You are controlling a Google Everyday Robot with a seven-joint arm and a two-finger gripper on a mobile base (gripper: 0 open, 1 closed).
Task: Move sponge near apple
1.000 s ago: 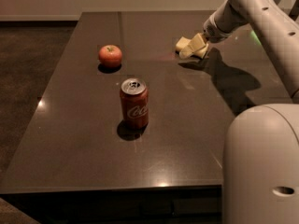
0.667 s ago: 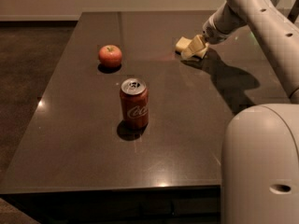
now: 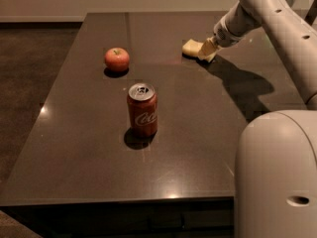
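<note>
Dark brown and glossy, the table (image 3: 89,148) takes up most of what I can see from here, with three things spread across it. The sponge (image 3: 191,47) lies toward the far right of the top, flat on the surface as far as I can judge. The gripper (image 3: 207,50) is right at the sponge's right-hand end, reached down there on the white arm (image 3: 257,9) that slants in from the upper right. It is pale like the sponge and the two run together, so I cannot tell whether the jaws are closed on it, spread around it, or only resting against it.

The apple (image 3: 117,59) sits well apart from the sponge, off to the left and slightly nearer me, stem up, with bare tabletop between them. The can (image 3: 142,109) stands upright closer to the front, nearer the apple than the sponge, and out of the straight line between the two.

To my eye the job is at its early stage. The reach to the sponge looks done, and perhaps the grasp. The carry has not happened: the sponge has the whole gap to the apple left to cross, going leftward over the table, and then it must be set down just beside the apple without knocking it. The can should not be in the way if the path stays along the far side.
</note>
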